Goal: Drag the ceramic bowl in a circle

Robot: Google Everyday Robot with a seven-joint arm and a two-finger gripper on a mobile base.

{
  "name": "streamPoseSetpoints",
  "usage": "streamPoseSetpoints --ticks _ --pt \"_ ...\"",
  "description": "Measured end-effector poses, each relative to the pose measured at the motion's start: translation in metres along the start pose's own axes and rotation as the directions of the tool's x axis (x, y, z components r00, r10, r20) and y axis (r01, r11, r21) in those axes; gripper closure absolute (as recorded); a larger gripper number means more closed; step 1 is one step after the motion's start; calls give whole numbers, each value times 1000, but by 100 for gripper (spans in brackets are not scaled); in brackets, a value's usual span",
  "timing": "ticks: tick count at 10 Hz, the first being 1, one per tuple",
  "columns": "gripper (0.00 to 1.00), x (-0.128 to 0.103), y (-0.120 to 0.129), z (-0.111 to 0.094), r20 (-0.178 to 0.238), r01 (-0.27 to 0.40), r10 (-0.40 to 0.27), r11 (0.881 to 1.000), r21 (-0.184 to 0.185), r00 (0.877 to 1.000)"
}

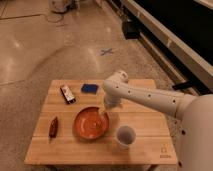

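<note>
My claw point(105, 117) hangs low over the wooden table point(145, 150), its fingers spread wide and pinching nothing. It points down at the far right edge of the ceramic bowl point(89, 124). The tips sit right at the rim, but I cannot tell whether they touch it or whether one reaches inside.

The bowl, orange-red and glossy with a darker rim, spreads out from my claw to the left and toward the table's near edge, about mid-table. It sits flat and upright.

Just to the right of my claw and nearer the front edge stands a small pale cup point(125, 136), upright, close beside the bowl but apart from it. Behind my claw and slightly left, toward the far edge, lies a flat blue object point(90, 88). Further left of that is a dark rectangular packet point(67, 94), lying at a slant. Well to the left of my claw, past the bowl, lies a slim reddish-brown packet point(53, 126) near the table's left side.

My white arm point(145, 97) reaches in from the right, elbow raised above the claw. Beyond the table, on the polished floor, is a blue cross mark point(106, 51).
</note>
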Motion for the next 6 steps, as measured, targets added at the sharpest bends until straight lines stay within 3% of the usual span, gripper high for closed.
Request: streamPoseSetpoints --ticks 2,6 --pt "22 -3 -4 11 23 2 -2 1000 5 1000" --pt "61 -4 -10 24 49 -2 1 1000 14 999"
